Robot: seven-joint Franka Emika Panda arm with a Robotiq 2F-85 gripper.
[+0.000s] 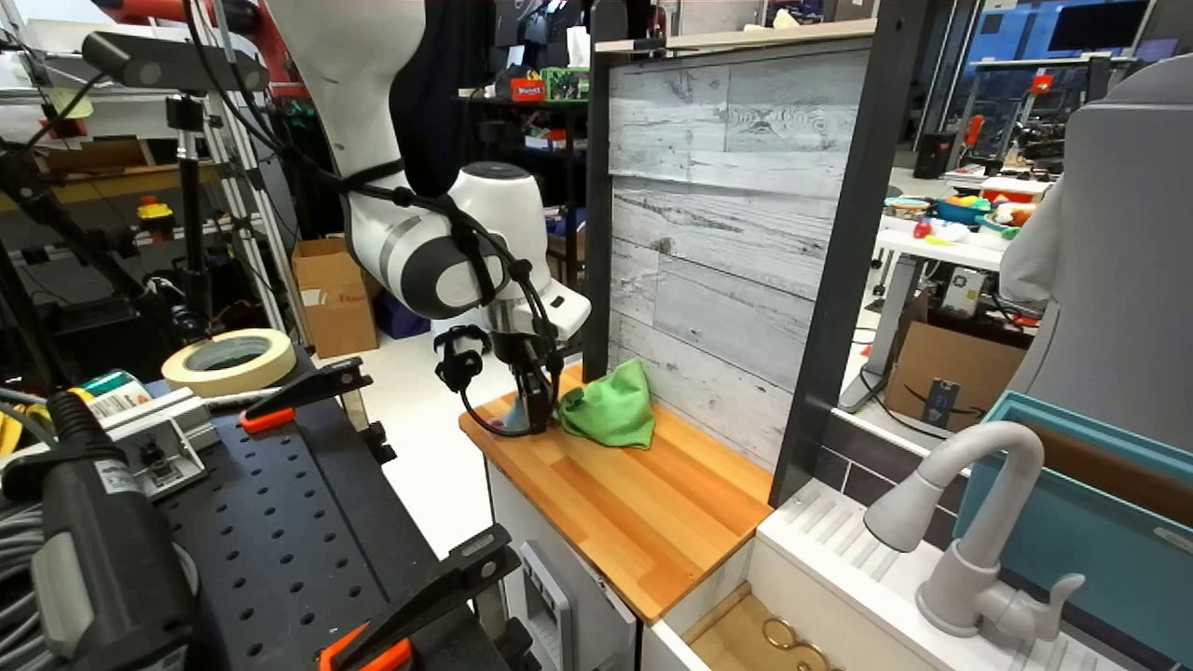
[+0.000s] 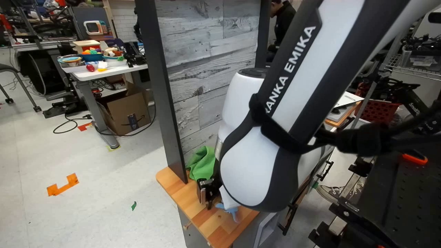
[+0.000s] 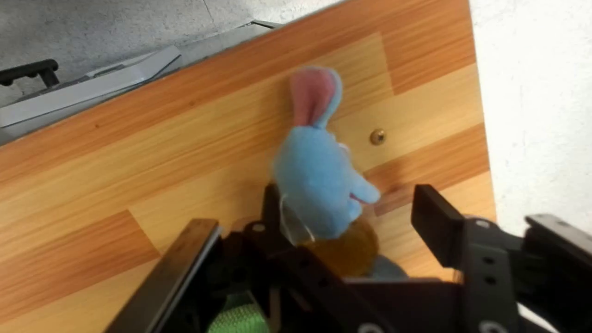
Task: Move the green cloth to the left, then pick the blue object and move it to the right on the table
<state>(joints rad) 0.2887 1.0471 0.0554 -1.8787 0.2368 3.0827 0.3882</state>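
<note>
On the wooden table [image 1: 652, 503], near the widely spread gripper [image 3: 347, 196], lies a soft blue toy [image 3: 312, 178], pink inside its ear-like flap; whether they touch, I cannot tell. A crumpled green cloth [image 1: 612, 410] rests by the panel [image 1: 727, 233]. On the arm [image 2: 317, 69], "ANKA EMIKA" is readable. A faucet [image 1: 995, 508] appears only in an exterior view.

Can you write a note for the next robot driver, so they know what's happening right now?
Gripper: open, close to the blue toy, not holding it.
Toy: on the table.
Green cloth: bunched up on the table, beside the gray wall panel.
Done: I can't tell whether the cloth was moved left.
Left to do: probably grab the toy, move it right, let go.
</note>
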